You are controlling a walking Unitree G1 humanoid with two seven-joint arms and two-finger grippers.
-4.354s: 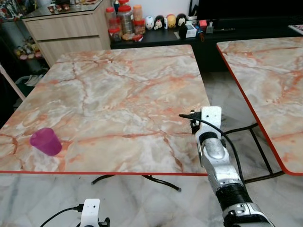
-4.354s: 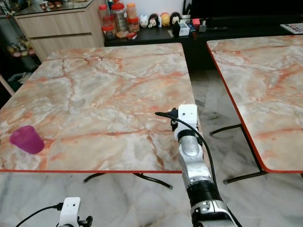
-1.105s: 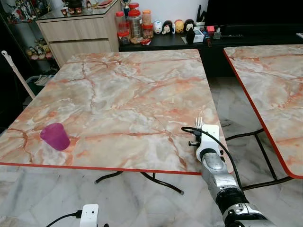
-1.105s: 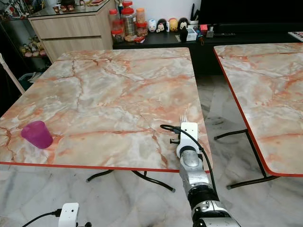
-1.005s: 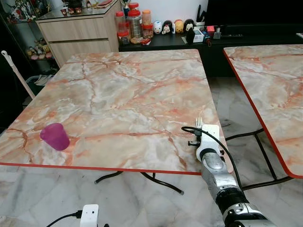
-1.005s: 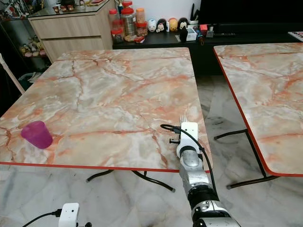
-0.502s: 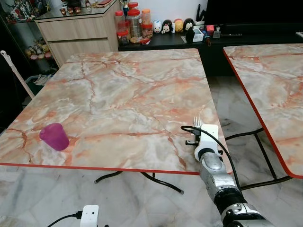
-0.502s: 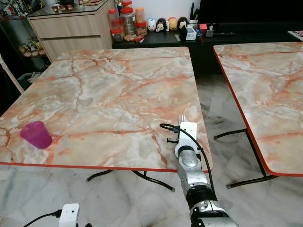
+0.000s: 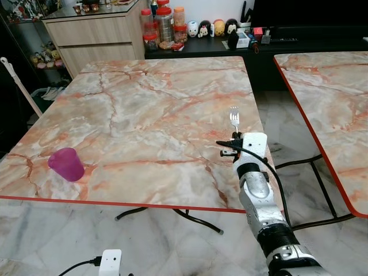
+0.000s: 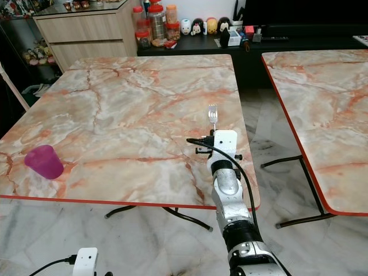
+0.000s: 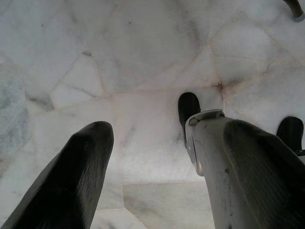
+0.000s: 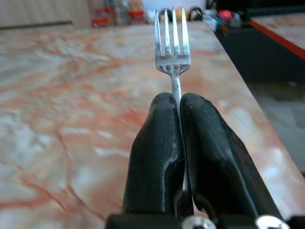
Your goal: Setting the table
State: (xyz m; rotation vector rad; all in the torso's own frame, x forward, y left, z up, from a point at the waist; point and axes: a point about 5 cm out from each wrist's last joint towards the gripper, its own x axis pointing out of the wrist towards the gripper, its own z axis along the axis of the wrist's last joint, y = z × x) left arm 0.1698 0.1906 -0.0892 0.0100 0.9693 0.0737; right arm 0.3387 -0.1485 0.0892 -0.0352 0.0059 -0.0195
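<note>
Right gripper [image 12: 178, 112] has both black fingers pressed together on the thin handle of a shiny silver metal fork [image 12: 172, 45], tines pointing out ahead, over the near right part of the orange-veined marble table [image 9: 144, 109]. Fork looks light, rigid and slick; the pinch sits on the narrow stem just behind the tines, so it could pivot or slip if knocked. A lower hold toward mid-handle would probably be steadier. Translucent purple plastic cup [image 9: 66, 164] stands near the table's near left edge. Left gripper [image 11: 157, 157] hangs idle over the pale tiled floor [image 11: 143, 52], fingers spread apart, empty.
</note>
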